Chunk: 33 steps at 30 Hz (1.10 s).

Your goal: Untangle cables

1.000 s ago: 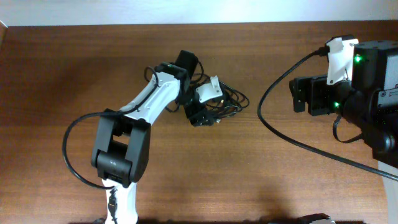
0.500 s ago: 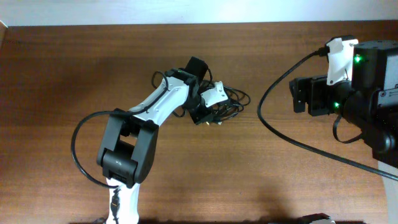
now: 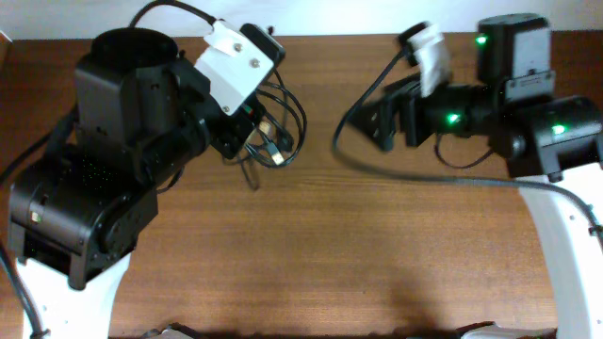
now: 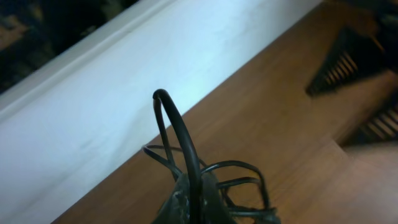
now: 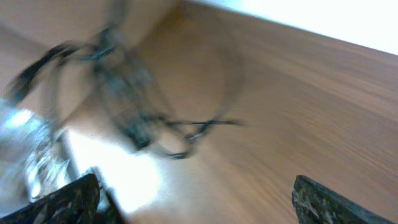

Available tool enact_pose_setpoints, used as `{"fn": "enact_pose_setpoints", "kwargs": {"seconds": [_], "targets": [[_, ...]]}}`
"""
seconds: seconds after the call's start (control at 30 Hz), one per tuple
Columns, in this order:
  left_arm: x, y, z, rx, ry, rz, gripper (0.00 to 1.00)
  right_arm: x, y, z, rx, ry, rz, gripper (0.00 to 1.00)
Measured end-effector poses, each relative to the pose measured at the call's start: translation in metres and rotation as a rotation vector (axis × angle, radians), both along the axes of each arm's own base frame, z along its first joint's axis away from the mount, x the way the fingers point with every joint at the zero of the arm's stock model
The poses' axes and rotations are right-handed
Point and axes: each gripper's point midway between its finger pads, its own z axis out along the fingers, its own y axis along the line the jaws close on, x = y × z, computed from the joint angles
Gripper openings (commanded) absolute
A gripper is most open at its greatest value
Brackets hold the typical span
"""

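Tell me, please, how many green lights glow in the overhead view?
3 green lights, all on the right arm: one on its top housing, one nearer the wrist, one on the lower joint. The left arm may hide others.

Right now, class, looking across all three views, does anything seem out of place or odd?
Yes: the cables are not lying flat. They dangle as one tangled bunch from the left gripper, loops sticking out. The right wrist view is motion-blurred.

Cables (image 3: 275, 153) at left tool (image 3: 247, 146)
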Motion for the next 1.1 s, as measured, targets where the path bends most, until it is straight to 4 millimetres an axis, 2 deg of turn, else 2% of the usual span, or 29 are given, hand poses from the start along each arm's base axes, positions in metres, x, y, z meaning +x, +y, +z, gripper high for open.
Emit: {"fn": "enact_pose_setpoints", "kwargs": {"seconds": [0.03, 0.07, 0.13, 0.2, 0.27, 0.37, 0.43, 0.47, 0.53, 0.57, 0.63, 0.7, 0.73, 0.8, 0.83, 0.87, 0.9, 1.0, 1.03, 1.07, 1.1], "targets": [[0.003, 0.004, 0.002, 0.003, -0.012, 0.027, 0.00, -0.021, 0.022, 0.005, 0.015, -0.058, 0.151, 0.98], [0.006, 0.005, 0.006, -0.006, -0.025, 0.043, 0.00, -0.037, 0.036, 0.005, 0.002, -0.128, 0.270, 0.98], [0.009, 0.007, 0.012, -0.031, -0.043, 0.070, 0.00, -0.055, 0.056, 0.005, -0.037, -0.296, 0.438, 0.98], [0.008, 0.009, 0.013, -0.053, -0.036, 0.086, 0.00, -0.055, 0.065, 0.006, -0.045, -0.359, 0.477, 0.97], [0.000, 0.013, 0.019, -0.072, -0.047, 0.093, 0.00, -0.048, 0.088, -0.012, -0.077, -0.371, 0.529, 0.97], [-0.012, 0.019, 0.029, -0.103, -0.066, 0.101, 0.00, -0.030, 0.114, -0.037, -0.104, -0.376, 0.554, 0.97], [-0.021, 0.023, 0.036, -0.119, -0.082, 0.102, 0.00, -0.023, 0.123, -0.053, -0.120, -0.349, 0.562, 0.97], [-0.024, 0.024, 0.038, -0.121, -0.087, 0.102, 0.00, -0.022, 0.123, -0.053, -0.122, -0.352, 0.559, 0.97], [-0.028, 0.026, 0.036, -0.122, -0.078, 0.103, 0.00, -0.017, 0.126, -0.048, -0.114, -0.390, 0.553, 0.97], [-0.028, 0.026, 0.035, -0.125, -0.070, 0.105, 0.00, -0.008, 0.129, -0.040, -0.110, -0.450, 0.534, 0.97], [-0.029, 0.026, 0.033, -0.132, -0.059, 0.107, 0.00, 0.010, 0.128, -0.016, -0.139, -0.560, 0.462, 0.97], [-0.030, 0.026, 0.031, -0.128, -0.050, 0.107, 0.00, 0.018, 0.121, 0.017, -0.161, -0.647, 0.398, 0.96], [-0.030, 0.026, 0.031, -0.126, -0.048, 0.108, 0.00, 0.019, 0.118, 0.026, -0.169, -0.671, 0.375, 0.95], [-0.030, 0.026, 0.030, -0.126, -0.047, 0.108, 0.00, 0.023, 0.118, 0.020, -0.187, -0.657, 0.367, 0.91], [-0.031, 0.026, 0.030, -0.124, -0.044, 0.107, 0.00, 0.027, 0.122, 0.012, -0.193, -0.640, 0.374, 0.74], [-0.031, 0.026, 0.029, -0.123, -0.041, 0.108, 0.00, 0.033, 0.131, -0.004, -0.202, -0.614, 0.392, 0.04], [-0.032, 0.027, 0.026, -0.117, -0.030, 0.108, 0.00, 0.035, 0.142, -0.019, -0.206, -0.589, 0.415, 0.04], [-0.033, 0.027, 0.023, -0.116, -0.015, 0.112, 0.00, 0.034, 0.157, -0.035, -0.210, -0.554, 0.435, 0.04], [-0.033, 0.027, 0.023, -0.117, -0.015, 0.112, 0.00, 0.039, 0.153, -0.034, -0.216, -0.546, 0.404, 0.04], [-0.032, 0.030, 0.022, -0.110, -0.018, 0.127, 0.00, 0.050, 0.140, -0.032, -0.230, -0.527, 0.345, 0.04], [-0.029, 0.037, 0.022, -0.096, -0.025, 0.166, 0.00, 0.066, 0.110, -0.026, -0.240, -0.490, 0.259, 0.04]]}}
